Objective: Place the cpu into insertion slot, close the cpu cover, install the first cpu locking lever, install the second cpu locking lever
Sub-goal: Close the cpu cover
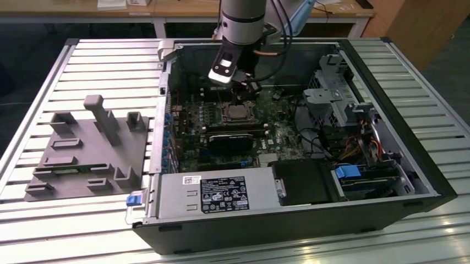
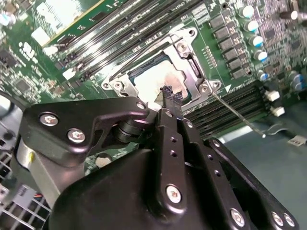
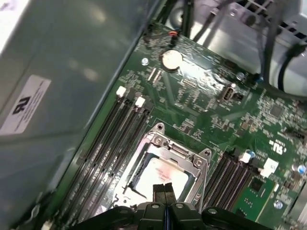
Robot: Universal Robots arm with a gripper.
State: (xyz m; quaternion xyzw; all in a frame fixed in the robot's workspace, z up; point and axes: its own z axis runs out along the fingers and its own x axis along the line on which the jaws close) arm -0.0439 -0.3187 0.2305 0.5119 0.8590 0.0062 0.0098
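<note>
Leftmost in the exterior view, grey moulded fixture (image 1: 85,151) on slatted table (image 1: 44,220). Mid-scene, inside open computer case (image 1: 294,225), cpu (image 3: 160,173) seated in insertion slot (image 3: 133,178), cpu cover (image 3: 178,149) lying flat around it. Gripper (image 3: 163,188) poised close over cpu, fingers (image 2: 170,96) pressed together, gripping nothing. Thin lever rod (image 2: 237,115) angled out beside socket. Rightward, drive cage (image 1: 339,102).
</note>
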